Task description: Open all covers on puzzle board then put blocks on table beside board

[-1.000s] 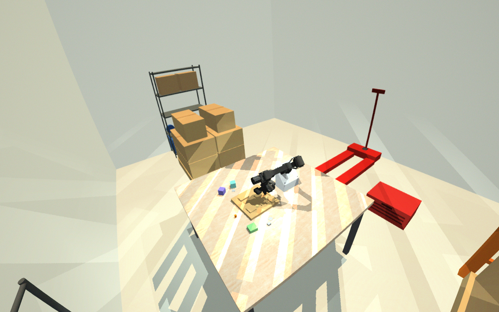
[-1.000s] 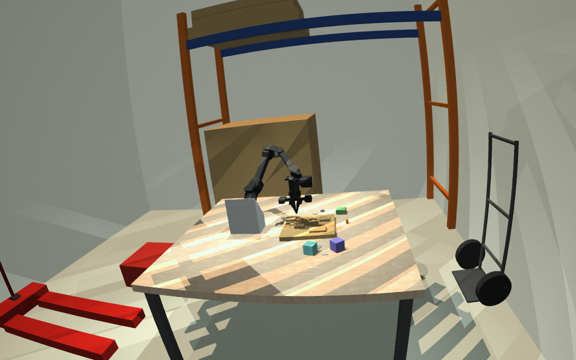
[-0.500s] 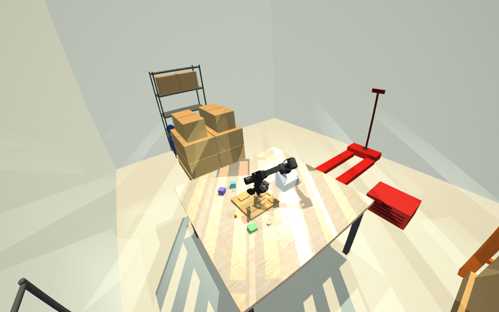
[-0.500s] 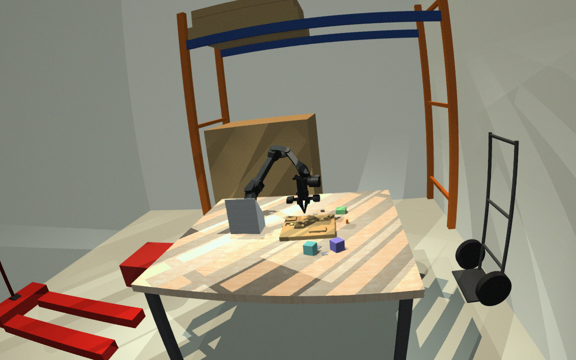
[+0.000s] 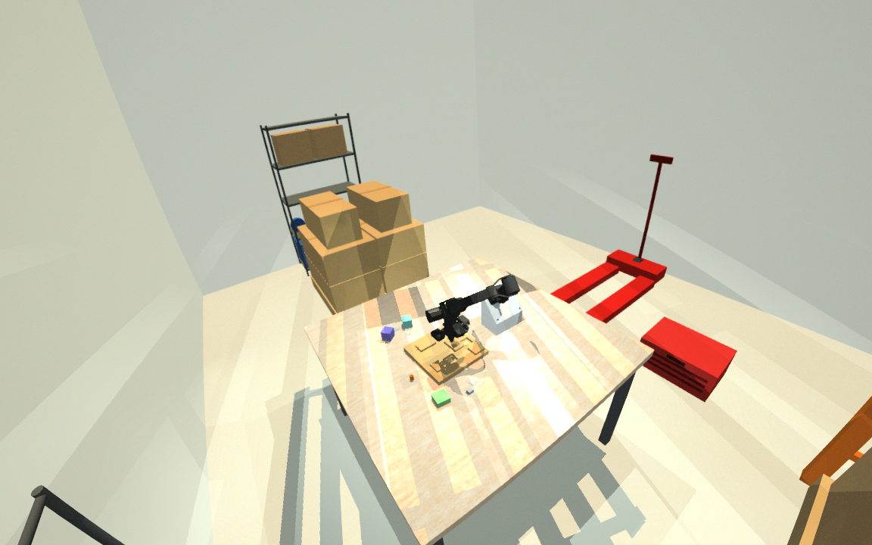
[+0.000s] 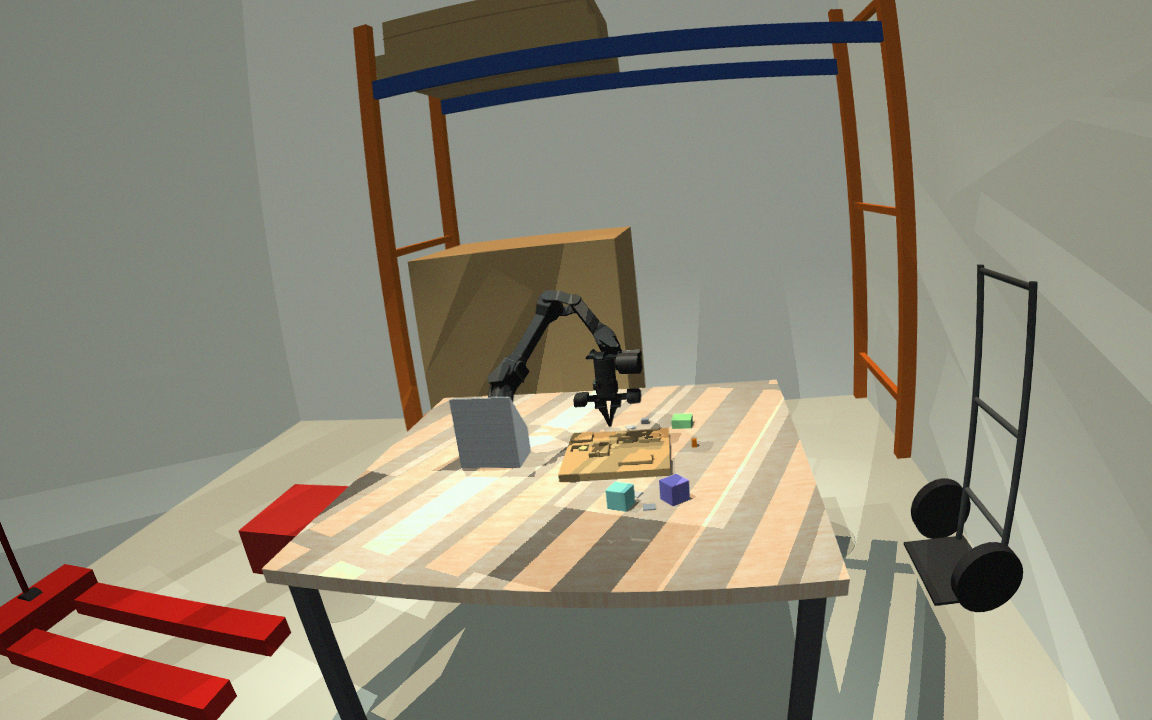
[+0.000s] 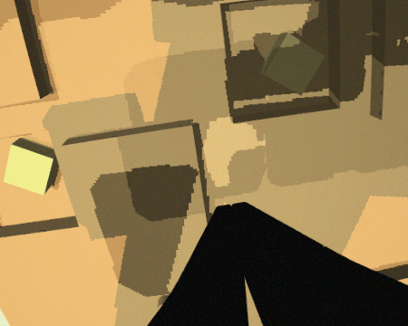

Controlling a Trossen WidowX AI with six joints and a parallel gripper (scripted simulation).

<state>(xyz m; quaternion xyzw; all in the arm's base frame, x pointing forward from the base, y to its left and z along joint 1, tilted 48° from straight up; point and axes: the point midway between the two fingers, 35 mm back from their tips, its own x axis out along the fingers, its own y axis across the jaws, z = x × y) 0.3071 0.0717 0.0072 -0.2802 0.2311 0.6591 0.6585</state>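
The wooden puzzle board lies on the table, with raised covers and square recesses. My gripper is shut and empty, its tips just above the board. In the wrist view a small yellow block is at the left inside a dark-edged recess. A shaded greenish-yellow block sits turned in a square well at the top. A flat panel with dark edges lies between the left block and my fingertips. Shadows blur the cover edges, and I cannot tell how each cover stands.
Around the board on the table are a green block, a teal cube, a purple cube, a tiny orange piece and small grey pieces. A grey box stands beside the arm.
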